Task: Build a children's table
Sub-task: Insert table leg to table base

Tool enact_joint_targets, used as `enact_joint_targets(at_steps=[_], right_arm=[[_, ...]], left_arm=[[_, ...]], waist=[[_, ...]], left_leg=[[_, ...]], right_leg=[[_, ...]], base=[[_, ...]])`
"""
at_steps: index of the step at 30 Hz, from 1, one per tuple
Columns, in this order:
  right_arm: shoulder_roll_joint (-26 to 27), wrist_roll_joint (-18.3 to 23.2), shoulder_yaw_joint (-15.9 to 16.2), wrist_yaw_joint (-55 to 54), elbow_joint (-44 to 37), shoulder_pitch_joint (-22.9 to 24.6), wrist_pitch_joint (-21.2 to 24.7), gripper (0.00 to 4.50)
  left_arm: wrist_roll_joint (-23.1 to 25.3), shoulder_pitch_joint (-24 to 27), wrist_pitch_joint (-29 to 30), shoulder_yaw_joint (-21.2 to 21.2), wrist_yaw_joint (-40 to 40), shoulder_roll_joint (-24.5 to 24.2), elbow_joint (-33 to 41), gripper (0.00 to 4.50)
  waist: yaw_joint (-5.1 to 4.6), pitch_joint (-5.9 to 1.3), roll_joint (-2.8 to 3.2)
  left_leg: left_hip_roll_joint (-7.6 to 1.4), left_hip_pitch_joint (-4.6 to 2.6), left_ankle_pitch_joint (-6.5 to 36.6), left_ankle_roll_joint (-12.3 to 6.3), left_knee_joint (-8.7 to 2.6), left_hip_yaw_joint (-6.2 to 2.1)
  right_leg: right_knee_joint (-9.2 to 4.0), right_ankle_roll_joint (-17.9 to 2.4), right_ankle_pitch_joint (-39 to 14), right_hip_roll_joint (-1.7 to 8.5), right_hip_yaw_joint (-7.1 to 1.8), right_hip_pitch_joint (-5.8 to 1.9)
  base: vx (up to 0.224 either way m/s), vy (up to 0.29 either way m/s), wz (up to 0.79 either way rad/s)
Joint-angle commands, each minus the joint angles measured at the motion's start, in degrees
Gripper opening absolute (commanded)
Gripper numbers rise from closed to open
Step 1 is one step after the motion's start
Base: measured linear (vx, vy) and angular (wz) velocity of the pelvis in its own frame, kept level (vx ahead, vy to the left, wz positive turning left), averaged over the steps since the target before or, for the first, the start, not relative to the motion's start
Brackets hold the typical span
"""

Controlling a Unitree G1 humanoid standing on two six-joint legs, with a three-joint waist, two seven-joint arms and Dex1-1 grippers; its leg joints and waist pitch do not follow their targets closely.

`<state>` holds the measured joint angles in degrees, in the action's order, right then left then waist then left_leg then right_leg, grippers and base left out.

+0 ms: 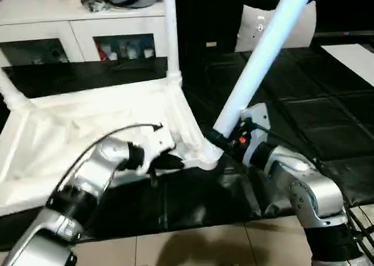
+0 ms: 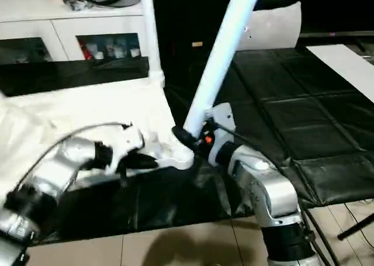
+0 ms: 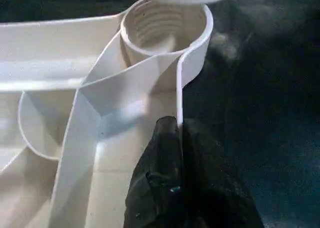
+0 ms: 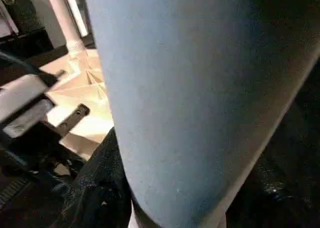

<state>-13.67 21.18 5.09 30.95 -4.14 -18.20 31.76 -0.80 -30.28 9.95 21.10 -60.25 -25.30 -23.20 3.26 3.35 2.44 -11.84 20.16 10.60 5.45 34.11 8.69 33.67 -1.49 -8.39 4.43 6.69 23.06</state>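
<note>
The white plastic rectangular table top [image 1: 87, 131] lies upside down on the black padded floor mat [image 1: 315, 120], ribbed underside up, taking up the nine o'clock half of the head view. At its near corner, the round threaded socket [image 3: 165, 25] is open, and the tip of a long white tapered tube leg [image 1: 263, 55] sits just at its rim, the leg leaning away toward one o'clock. The right gripper [image 1: 225, 138] is clenched around that leg's lower end, its black fingers wrapped on the tube right beside the socket. The left gripper [image 1: 166, 159] pinches the table top's thin side wall just short of the same corner, one black finger [image 3: 160, 158] on each face of the wall. A second white leg [image 1: 170, 32] stands upright in the far corner socket at twelve o'clock. Behind it runs a white cabinet with glass doors [image 1: 87, 38].
</note>
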Motion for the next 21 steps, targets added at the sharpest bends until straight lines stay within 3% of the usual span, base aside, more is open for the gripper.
enact_joint_targets(at_steps=[1, 5, 6, 7, 10, 13, 21], right_arm=[[-0.3, -0.6, 0.5, 0.6, -0.4, -0.4, -0.6, 1.91], [-0.9, -1.1, 1.0, 0.9, -0.3, -0.2, -1.0, 1.91], [-0.9, -1.2, 1.0, 0.9, -0.2, -0.1, -1.1, 1.91], [-0.9, -1.2, 1.0, 0.8, -0.2, -0.1, -1.1, 1.91], [-0.8, -1.2, 0.9, 0.8, -0.3, -0.1, -1.1, 1.91], [-0.7, -1.4, 0.9, 0.9, -0.2, -0.1, -1.3, 1.91], [-0.6, -1.6, 1.2, 1.1, 0.2, -0.3, -1.8, 1.91]], left_arm=[[2.6, 1.8, -0.3, 1.8, -0.1, -1.5, 2.7, 0.00], [1.0, 3.5, 5.4, -0.1, 2.9, -0.5, 4.8, 0.00], [0.2, 3.8, 6.0, -0.5, 2.5, -0.5, 5.3, 0.28], [0.0, 4.2, 5.8, -0.7, 2.2, -0.8, 5.9, 0.55], [0.2, 5.0, 3.4, -1.9, 4.1, -0.4, 5.7, 0.58], [-0.6, 5.3, 2.2, -3.5, 5.7, 0.8, 4.5, 0.97], [-1.3, 6.2, 1.1, -3.2, 3.1, 0.1, 3.6, 1.01]], waist=[[0.36, -4.24, 0.11], [0.25, -4.03, 0.27], [0.29, -3.99, 0.47], [0.21, -3.98, 0.41], [0.02, -4.07, 0.36], [0.09, -4.15, 0.32], [0.29, -4.16, 0.35]], left_leg=[[-0.75, 0.16, 12.8, -1.37, -3.97, 0.01], [-0.63, -0.06, 14.2, -1.08, -3.94, 0.14], [-0.37, -0.20, 14.8, -1.17, -3.82, 0.21], [-0.38, -0.15, 15.0, -1.18, -3.85, 0.18], [-0.25, -0.06, 15.0, -1.30, -3.78, 0.12], [-0.37, -0.20, 14.9, -1.66, -3.77, 0.14], [-0.46, -0.05, 15.0, -1.53, -3.98, 0.02]], right_leg=[[-4.67, -5.6, -23.3, 3.56, -2.80, -3.47], [-4.93, -5.4, -24.6, 3.44, -2.70, -3.27], [-5.25, -4.8, -26.6, 3.44, -2.55, -3.16], [-5.36, -4.5, -27.0, 3.45, -2.51, -3.20], [-5.48, -3.9, -27.3, 3.36, -2.41, -3.19], [-5.55, -4.0, -26.7, 3.29, -2.34, -3.05], [-5.37, -4.0, -25.7, 3.40, -2.46, -3.17]], base=[[0.000, 0.000, 0.00], [0.000, 0.000, 0.00], [0.000, 0.000, 0.00], [0.000, 0.000, 0.00], [0.000, 0.000, 0.00], [0.000, 0.000, 0.00], [0.000, 0.000, 0.00]])
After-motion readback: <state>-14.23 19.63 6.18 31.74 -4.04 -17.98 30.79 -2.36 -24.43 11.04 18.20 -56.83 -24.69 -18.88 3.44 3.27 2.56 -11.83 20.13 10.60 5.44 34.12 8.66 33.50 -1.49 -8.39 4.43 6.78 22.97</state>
